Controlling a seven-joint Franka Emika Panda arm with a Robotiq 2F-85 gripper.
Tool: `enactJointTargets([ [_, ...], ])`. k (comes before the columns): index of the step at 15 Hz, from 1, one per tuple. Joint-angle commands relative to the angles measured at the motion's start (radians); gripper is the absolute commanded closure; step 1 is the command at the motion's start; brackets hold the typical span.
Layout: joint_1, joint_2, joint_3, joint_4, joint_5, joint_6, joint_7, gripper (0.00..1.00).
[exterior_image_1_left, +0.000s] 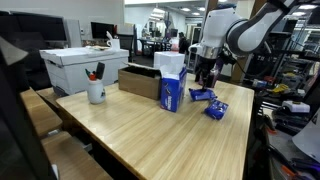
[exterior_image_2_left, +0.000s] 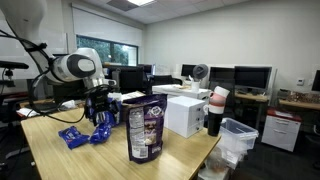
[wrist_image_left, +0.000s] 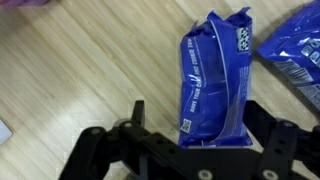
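Note:
My gripper (wrist_image_left: 197, 115) is open, its black fingers (wrist_image_left: 138, 112) spread wide on either side of a blue snack packet (wrist_image_left: 212, 80) that lies flat on the wooden table (wrist_image_left: 80, 70). The packet's near end sits between the fingers, closer to the right one. A second blue packet (wrist_image_left: 295, 50) lies just to its right. In both exterior views the gripper (exterior_image_1_left: 205, 80) (exterior_image_2_left: 100, 112) hangs low over the packets (exterior_image_1_left: 203, 95) (exterior_image_2_left: 100, 135).
A tall snack bag (exterior_image_1_left: 172, 85) (exterior_image_2_left: 145, 130) stands upright near the gripper. A cardboard box (exterior_image_1_left: 140, 80), a white box (exterior_image_1_left: 85, 62) and a white mug of pens (exterior_image_1_left: 96, 92) stand further along the table. A stack of cups (exterior_image_2_left: 215, 110) rises at the table edge.

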Motion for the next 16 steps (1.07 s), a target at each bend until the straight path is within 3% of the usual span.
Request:
enactJointTargets([
  [1, -0.003, 0.043, -0.001, 0.029, -0.035, -0.009, 0.031, 0.00],
  [12, 0.011, 0.099, -0.007, 0.071, -0.087, -0.041, 0.038, 0.00],
  [16, 0.006, 0.124, 0.017, 0.105, 0.010, -0.149, -0.032, 0.00],
])
